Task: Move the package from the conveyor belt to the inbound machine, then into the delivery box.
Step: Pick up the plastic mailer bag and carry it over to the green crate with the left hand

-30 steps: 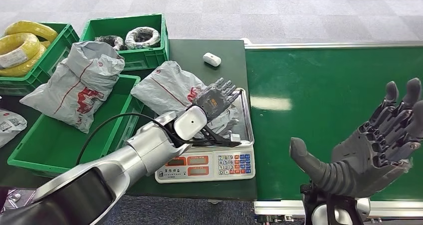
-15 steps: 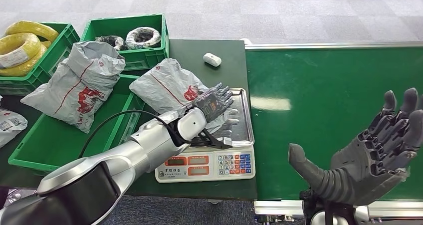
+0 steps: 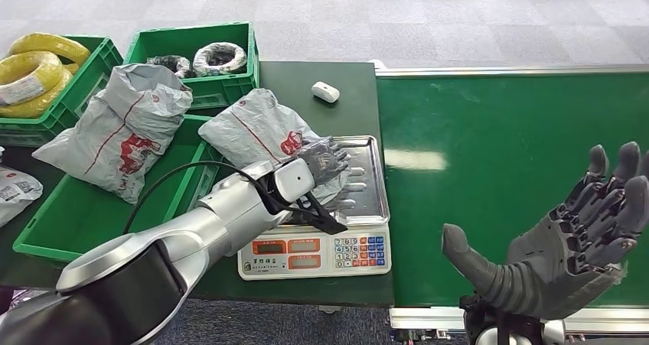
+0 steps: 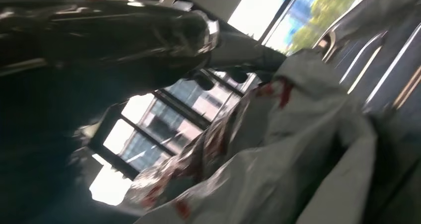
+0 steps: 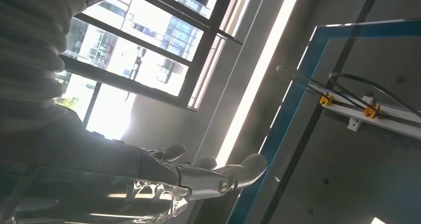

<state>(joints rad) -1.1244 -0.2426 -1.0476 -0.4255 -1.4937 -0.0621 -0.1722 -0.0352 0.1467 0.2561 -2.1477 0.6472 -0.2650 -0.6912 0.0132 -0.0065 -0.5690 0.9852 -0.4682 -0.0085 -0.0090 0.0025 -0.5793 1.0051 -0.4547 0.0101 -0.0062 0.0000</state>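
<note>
A grey package with red print (image 3: 256, 131) lies tilted across the left side of the scale's steel tray (image 3: 373, 184) and the corner of the green delivery box (image 3: 84, 215). My left hand (image 3: 321, 160) is on its right end, fingers curled down and gripping the bag. In the blurred left wrist view the package (image 4: 298, 149) is close up. The scale (image 3: 321, 255) stands beside the green conveyor belt (image 3: 497, 131). Over the belt's near edge my right hand (image 3: 570, 245) is held palm up, fingers spread, holding nothing. The right wrist view also shows the right hand (image 5: 198, 177).
A second grey package (image 3: 126, 127) leans on the delivery box's far rim. A third package (image 3: 11, 192) lies at the left edge. Behind are a green crate with cable coils (image 3: 191, 54) and yellow coils (image 3: 34, 66). A small white device (image 3: 325, 92) lies on the table.
My left hand has drawn back to the left over the tray and its fingers have curled down onto the package, which shifted slightly left. The right hand has sunk a little.
</note>
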